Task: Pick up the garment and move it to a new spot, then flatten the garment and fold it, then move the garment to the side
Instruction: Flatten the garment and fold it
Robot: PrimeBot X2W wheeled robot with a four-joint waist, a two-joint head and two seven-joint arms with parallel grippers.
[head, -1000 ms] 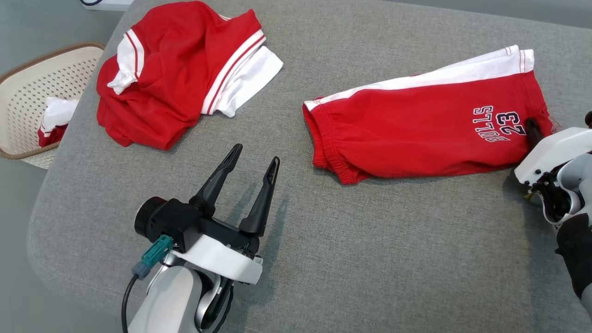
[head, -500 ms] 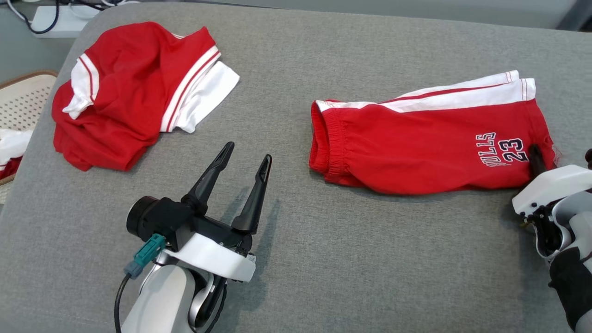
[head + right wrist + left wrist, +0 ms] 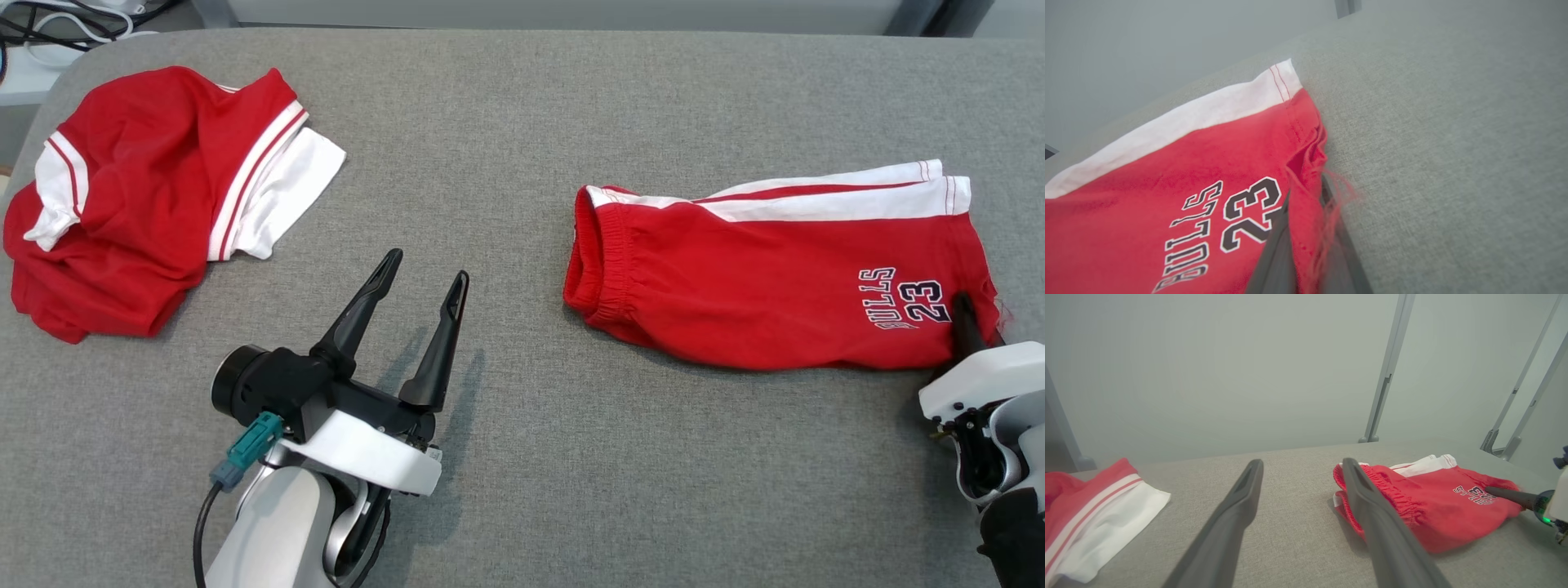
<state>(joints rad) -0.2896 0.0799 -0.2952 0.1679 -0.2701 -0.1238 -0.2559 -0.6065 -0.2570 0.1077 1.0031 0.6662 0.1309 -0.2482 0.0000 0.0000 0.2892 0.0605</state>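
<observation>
Folded red Bulls shorts (image 3: 775,278) lay at frame right on the grey table (image 3: 522,490). R gripper (image 3: 967,314) was clamped on their hem corner by the print, prob. to drag them aside. L gripper (image 3: 426,269) hovered lower left, fingers apart, holding nothing. A crumpled red shirt (image 3: 147,188) sat upper left.

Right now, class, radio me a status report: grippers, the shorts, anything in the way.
Right gripper shut on red shorts, at the leg hem. Left gripper open, empty. Shorts lie flat. Crumpled red shirt far left, clear.
</observation>
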